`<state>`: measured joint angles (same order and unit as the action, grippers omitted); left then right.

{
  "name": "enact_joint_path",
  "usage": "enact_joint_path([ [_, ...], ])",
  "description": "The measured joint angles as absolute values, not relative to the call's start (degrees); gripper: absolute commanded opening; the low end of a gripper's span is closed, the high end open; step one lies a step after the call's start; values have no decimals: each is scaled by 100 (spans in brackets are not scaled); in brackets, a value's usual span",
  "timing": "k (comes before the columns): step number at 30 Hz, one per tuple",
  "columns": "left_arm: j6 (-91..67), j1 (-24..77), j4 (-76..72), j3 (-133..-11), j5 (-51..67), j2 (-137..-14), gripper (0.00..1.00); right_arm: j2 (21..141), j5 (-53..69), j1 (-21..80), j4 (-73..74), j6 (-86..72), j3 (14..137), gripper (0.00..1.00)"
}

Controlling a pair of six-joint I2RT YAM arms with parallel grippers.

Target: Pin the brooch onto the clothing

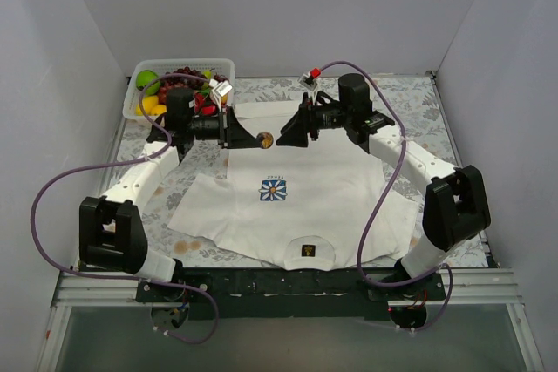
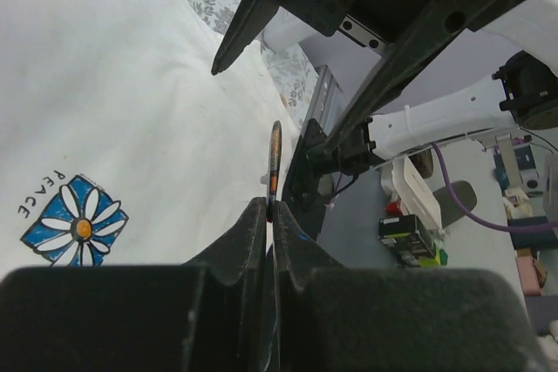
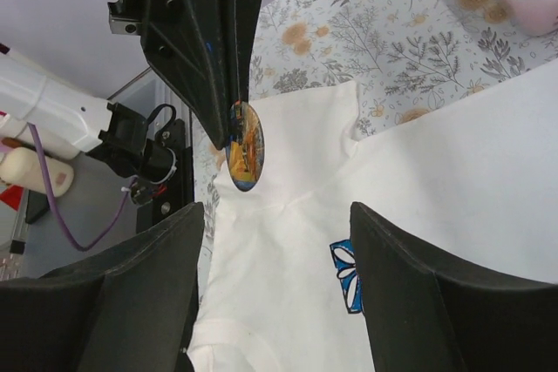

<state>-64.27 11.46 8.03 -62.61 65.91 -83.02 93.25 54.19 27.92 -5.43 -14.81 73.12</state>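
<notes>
Here, thin round brooch point(image 3: 245, 145) (brownish-gold, glossy); creased white T-shirt point(image 1: 323, 189).

brooch point(image 1: 264, 138) over shirt point(image 1: 323, 198), basket point(image 1: 179, 62) behind, left

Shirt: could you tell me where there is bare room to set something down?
Free: the shirt right of the daisy print; the tablecloth at the far right corner. Crowded: the far hem, where the left gripper and right gripper meet at the brooch, and the basket corner.
</notes>
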Motion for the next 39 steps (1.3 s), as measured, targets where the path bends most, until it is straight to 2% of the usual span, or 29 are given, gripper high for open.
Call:
enact_joint_path([
  [14, -6112, 1553, 1227, -6528, 6748, -8305, 0, 9356, 5767, 2899, -637, -1761, 7303, 52],
  [23, -5916, 1704, 1527, -6565, 6646, -8329, 0, 9489, 5909, 2980, -709, -1944, 7376, 49],
  [25, -5878, 1730, 1608, -6589, 6641, -8350, 0, 9511, 5913, 3011, -742, -1964, 7397, 44],
  [26, -5854, 1741, 1643, -6606, 6641, -8374, 0, 9526, 5913, 3020, -746, -1977, 7422, 36],
  [28, -5824, 1754, 1678, -6619, 6622, -8401, 0, 9564, 5922, 3041, -753, -1984, 7485, 31],
  [30, -5789, 1754, 1717, -6619, 6556, -8405, 0, 9607, 5959, 3063, -753, -2025, 7550, 22],
  [31, -5778, 1754, 1741, -6619, 6525, -8405, 0, 9636, 5981, 3072, -753, -2040, 7572, 16],
  [32, -5763, 1754, 1765, -6622, 6488, -8405, 0, 9651, 6005, 3079, -744, -2053, 7592, 3],
  [39, -5634, 1765, 1975, -6729, 6195, -8409, 0, 9686, 6005, 3083, -572, -2036, 7717, 1],
])
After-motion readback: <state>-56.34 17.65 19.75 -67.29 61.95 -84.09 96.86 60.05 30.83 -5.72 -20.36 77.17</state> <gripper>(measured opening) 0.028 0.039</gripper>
